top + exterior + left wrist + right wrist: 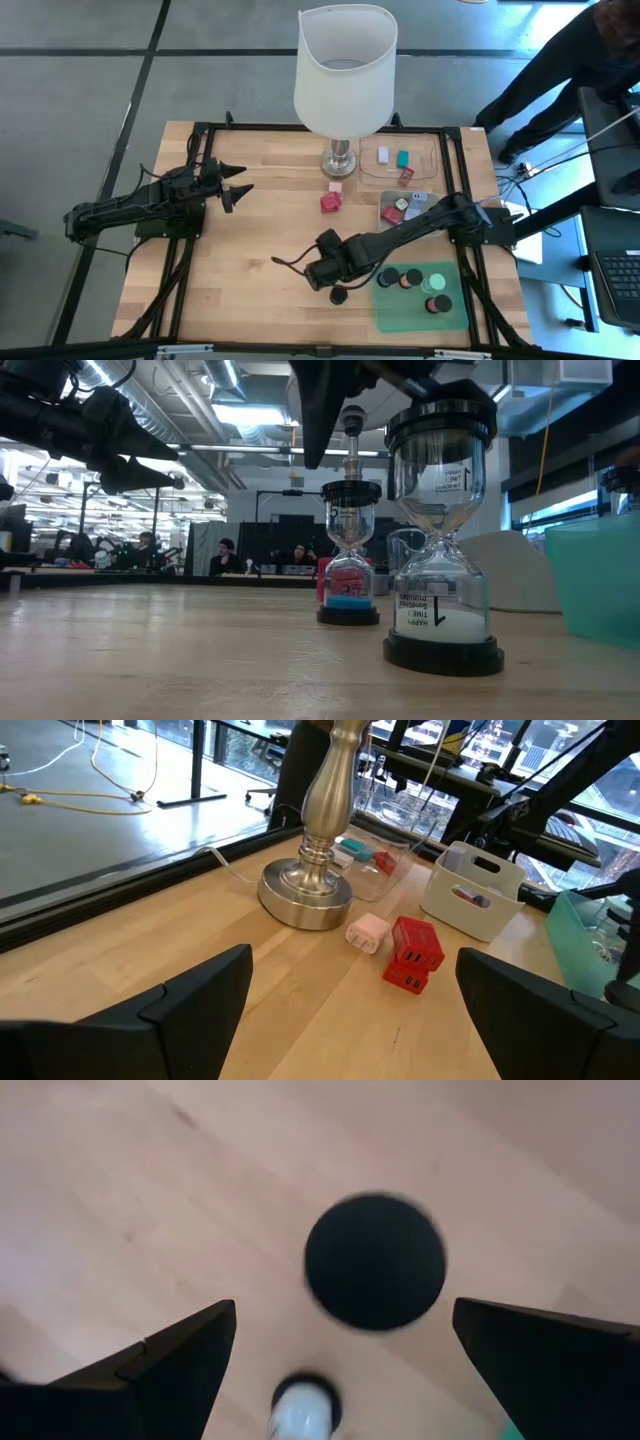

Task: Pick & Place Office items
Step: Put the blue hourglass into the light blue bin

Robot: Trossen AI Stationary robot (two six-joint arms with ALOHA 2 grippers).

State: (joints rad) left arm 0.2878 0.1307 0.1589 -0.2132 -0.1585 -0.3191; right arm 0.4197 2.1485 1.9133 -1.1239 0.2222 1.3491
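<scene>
Mostly bare wood table, lab w/ people behind; both hands wide: left hand, right hand.

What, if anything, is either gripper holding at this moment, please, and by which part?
Nothing is held. The right gripper hangs open above a black-topped hourglass on the table; the left gripper waits open, facing the lamp base.

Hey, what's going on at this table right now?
A two-arm robot is sorting small office items. The right tool hangs open above a small hourglass standing on the wooden table, just off the green mat where more hourglasses stand; nothing is held. The left tool waits open at the table's left side, facing the lamp. A red block and a pink block lie near the lamp's base.
</scene>
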